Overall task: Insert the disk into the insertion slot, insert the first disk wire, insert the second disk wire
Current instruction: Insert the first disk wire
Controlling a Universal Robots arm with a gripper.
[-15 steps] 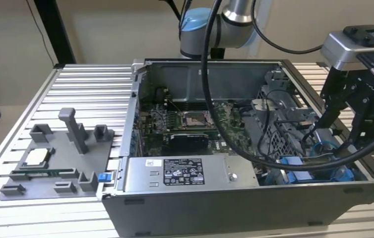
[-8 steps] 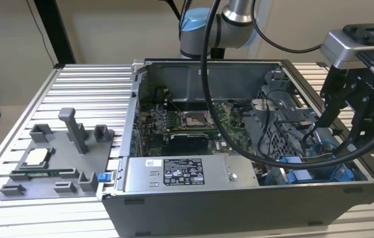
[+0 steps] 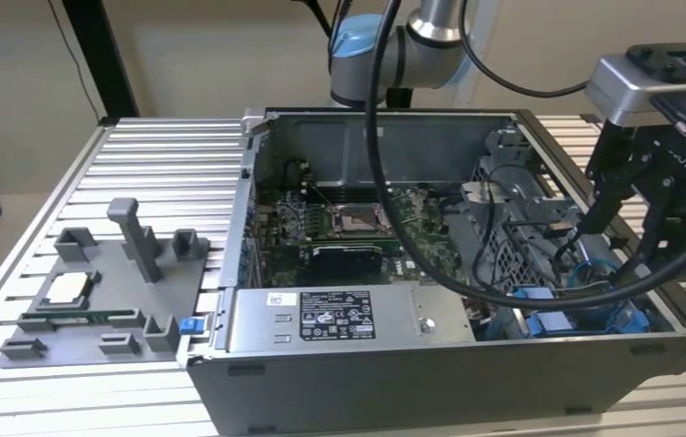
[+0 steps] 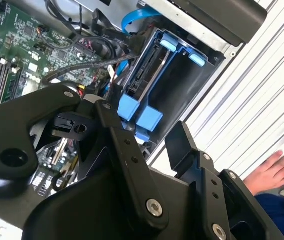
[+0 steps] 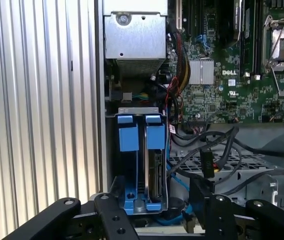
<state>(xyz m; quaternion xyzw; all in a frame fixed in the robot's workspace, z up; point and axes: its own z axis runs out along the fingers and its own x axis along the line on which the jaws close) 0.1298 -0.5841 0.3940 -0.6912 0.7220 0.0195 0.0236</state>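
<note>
We see the gripper (image 3: 620, 244) hanging above the open PC case (image 3: 440, 382) at the exterior view's right, over what may be the disk (image 3: 549, 321), framed in blue plastic.

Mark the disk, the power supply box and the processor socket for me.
disk (image 4: 144, 75), second wrist view, on its exposed end face.
power supply box (image 3: 335, 315), exterior view, on its label.
processor socket (image 3: 357, 218), exterior view, on its middle.

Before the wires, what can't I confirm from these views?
1. Near end of the disk, first wrist view: covered by the gripper.
2. Inside of the insertion slot, exterior view: screened by black cables and the case wall.
3. Disk connectors, second wrist view: too dark to tell if anything is plugged in.
</note>
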